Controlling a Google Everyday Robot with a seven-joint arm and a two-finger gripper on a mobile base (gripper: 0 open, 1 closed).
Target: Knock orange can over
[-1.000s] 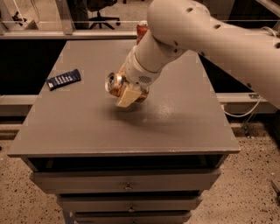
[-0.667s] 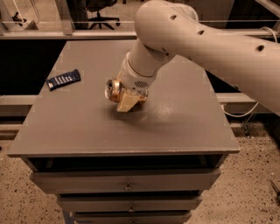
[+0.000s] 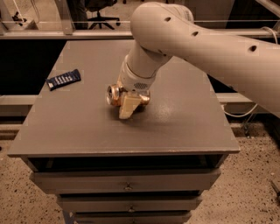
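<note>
The orange can (image 3: 114,95) lies on its side near the middle of the grey table (image 3: 78,127), its silver top facing left. My gripper (image 3: 129,104) reaches down from the big white arm and sits right over the can, with a pale finger (image 3: 127,107) in front of it. The can's body is mostly hidden behind the gripper.
A dark blue packet (image 3: 64,79) lies at the table's left side. The table tops a drawer cabinet (image 3: 127,186). An office chair (image 3: 103,8) and a shelf rail stand behind. A cable hangs on the right.
The arm has moved only slightly over the table, still covering the far edge. The gripper and the lying can stay at about the same spot.
</note>
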